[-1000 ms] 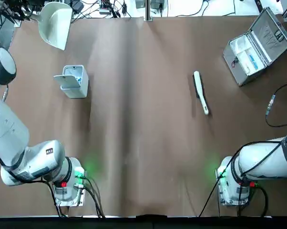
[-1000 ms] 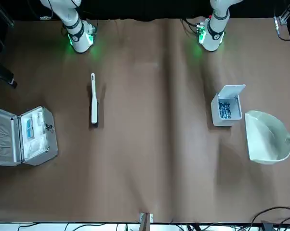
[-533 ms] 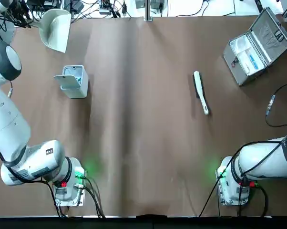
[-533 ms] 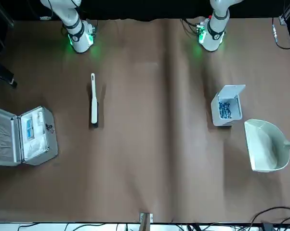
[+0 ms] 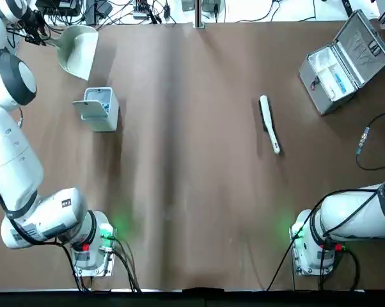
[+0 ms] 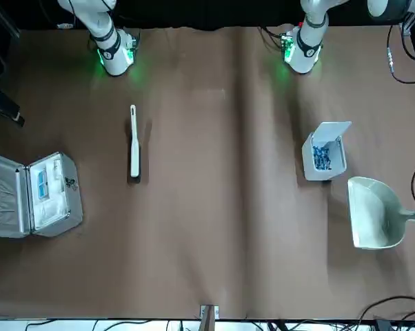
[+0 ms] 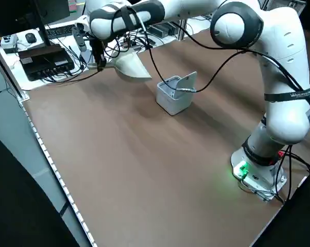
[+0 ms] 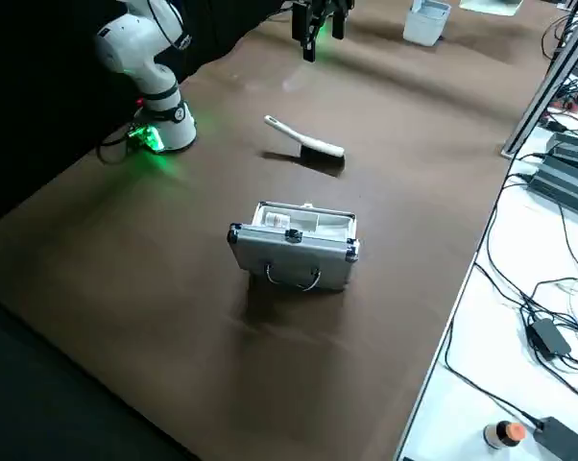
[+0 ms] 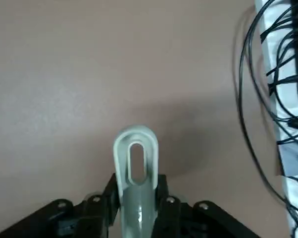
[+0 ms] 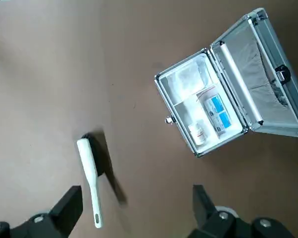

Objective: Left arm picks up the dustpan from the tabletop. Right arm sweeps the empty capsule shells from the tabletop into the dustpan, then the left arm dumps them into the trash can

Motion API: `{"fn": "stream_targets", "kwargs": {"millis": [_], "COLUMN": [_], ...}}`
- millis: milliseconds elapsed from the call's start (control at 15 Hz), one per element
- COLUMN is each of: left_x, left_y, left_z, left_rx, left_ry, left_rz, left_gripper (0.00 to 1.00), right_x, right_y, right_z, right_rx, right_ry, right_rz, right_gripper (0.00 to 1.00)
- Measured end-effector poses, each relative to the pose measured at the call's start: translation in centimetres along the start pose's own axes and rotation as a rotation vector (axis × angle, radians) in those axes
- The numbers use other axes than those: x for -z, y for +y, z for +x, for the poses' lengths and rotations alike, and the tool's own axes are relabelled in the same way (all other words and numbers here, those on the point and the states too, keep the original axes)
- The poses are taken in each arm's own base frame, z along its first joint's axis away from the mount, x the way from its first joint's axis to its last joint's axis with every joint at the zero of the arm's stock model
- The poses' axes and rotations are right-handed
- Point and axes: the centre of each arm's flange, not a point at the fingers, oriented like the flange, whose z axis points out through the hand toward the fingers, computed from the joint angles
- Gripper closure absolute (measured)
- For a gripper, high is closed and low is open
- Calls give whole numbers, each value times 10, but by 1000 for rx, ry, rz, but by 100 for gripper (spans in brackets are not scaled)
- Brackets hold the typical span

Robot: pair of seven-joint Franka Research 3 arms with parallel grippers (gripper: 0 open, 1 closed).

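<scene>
- Nearest the bases, the right arm (image 5: 355, 217) sits folded by its mount; its hand (image 10: 134, 218) hangs high over the desk (image 5: 192, 192) with fingers spread wide, gripping nothing, above the white brush (image 5: 269, 123) and the open silver case (image 5: 346, 57).
- Midway out on the left, the trash can (image 5: 100, 109) stands with its lid tipped open; blue capsule shells (image 6: 322, 156) lie inside it, and none show on the desk, so the dumping looks done.
- Farthest out, the left hand (image 9: 135, 206) is clamped on the thin handle of the dustpan (image 5: 76, 48), near the desk's far left corner, just beyond the trash can.
- Risks, as I judge them: the pan hangs by a narrow handle and could twist or slip in the fingers; it sits close to the cables (image 5: 116, 9) past the desk's far edge, so a wide swing could snag them; a low pass back could knock the light bin over and spill the shells.
- Writing: a small label on the left arm (image 7: 291, 95) is too small to read; packets in the case are illegible.
</scene>
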Motion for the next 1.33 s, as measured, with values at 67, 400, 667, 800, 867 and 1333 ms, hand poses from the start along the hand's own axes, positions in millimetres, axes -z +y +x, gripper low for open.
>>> {"fn": "stream_targets", "kwargs": {"millis": [67, 400, 667, 800, 867, 1333], "left_x": [-5, -42, -55, -62, -64, -80], "left_y": [-1, -11, -17, -23, -27, -69], "left_z": [0, 4, 10, 16, 20, 58], "left_rx": [-8, -27, -18, -10, -4, 47], "left_ry": [1, 5, 8, 9, 9, 5], "left_rz": [9, 74, 95, 108, 113, 162], "left_gripper": [67, 67, 67, 67, 67, 67], "right_x": [0, 0, 0, 0, 0, 0], "right_y": [0, 0, 0, 0, 0, 0], "right_z": [0, 0, 0, 0, 0, 0], "right_rx": [0, 0, 0, 0, 0, 0], "right_ry": [0, 0, 0, 0, 0, 0], "right_rz": [0, 0, 0, 0, 0, 0], "right_gripper": [2, 2, 2, 2, 2, 2]}}
